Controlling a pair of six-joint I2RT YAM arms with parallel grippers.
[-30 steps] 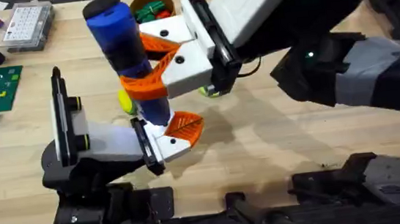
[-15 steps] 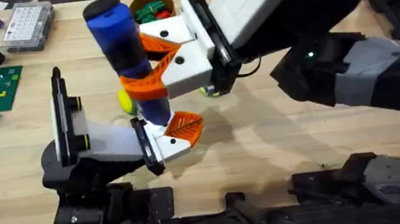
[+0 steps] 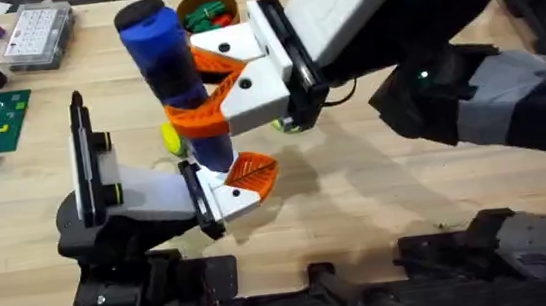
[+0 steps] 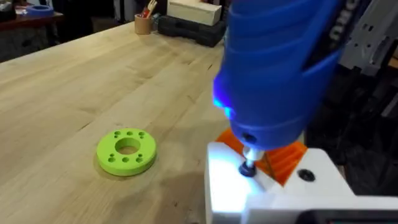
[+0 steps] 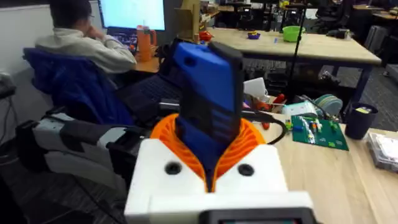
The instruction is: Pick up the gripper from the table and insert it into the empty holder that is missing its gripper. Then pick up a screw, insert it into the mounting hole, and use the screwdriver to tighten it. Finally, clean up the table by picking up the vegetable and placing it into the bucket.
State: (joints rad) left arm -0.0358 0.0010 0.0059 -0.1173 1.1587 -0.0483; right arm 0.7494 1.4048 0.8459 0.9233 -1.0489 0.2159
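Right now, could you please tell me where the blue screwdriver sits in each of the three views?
Overhead: the screwdriver stands upright at upper centre-left, clamped by the right hand.
Left wrist: its blue body fills the upper right, tip down on a white part.
Right wrist: it rises in the middle, between the orange pads.
Shared landmark: those orange ribbed pads hugging the blue body.

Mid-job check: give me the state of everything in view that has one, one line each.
screwdriver: upright, blue light on, tip on a screw in the white part.
right pincer: shut on the screwdriver.
left pincer: under the screwdriver tip; open or shut not visible.
bucket: upright, green item inside.
green disc: lying flat on the table, untouched.
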